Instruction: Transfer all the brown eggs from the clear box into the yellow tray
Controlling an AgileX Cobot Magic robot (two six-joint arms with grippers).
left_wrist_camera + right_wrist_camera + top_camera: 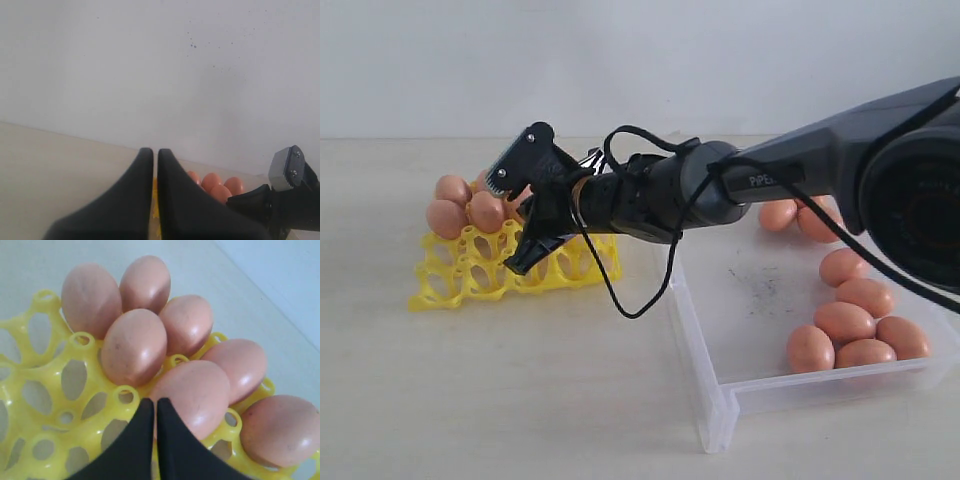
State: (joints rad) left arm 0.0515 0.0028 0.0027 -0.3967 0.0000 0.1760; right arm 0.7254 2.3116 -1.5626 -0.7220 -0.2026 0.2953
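Several brown eggs (135, 347) fill the far cups of the yellow tray (45, 405); in the exterior view that tray (460, 280) lies at the left with its eggs (470, 212) at the back. More brown eggs (850, 325) lie in the clear box (698, 350) on the right. My right gripper (155, 401) is shut and empty, its tips just above the tray beside one egg (200, 390); whether they touch it I cannot tell. Its arm reaches across to the tray (520, 258). My left gripper (155, 150) is shut with nothing in it and does not show in the exterior view.
A black cable (640, 300) loops down from the right arm over the table between tray and box. The right gripper's body (280, 200) shows in the left wrist view next to the tray's eggs (215, 186). A white wall (640, 60) stands behind the table.
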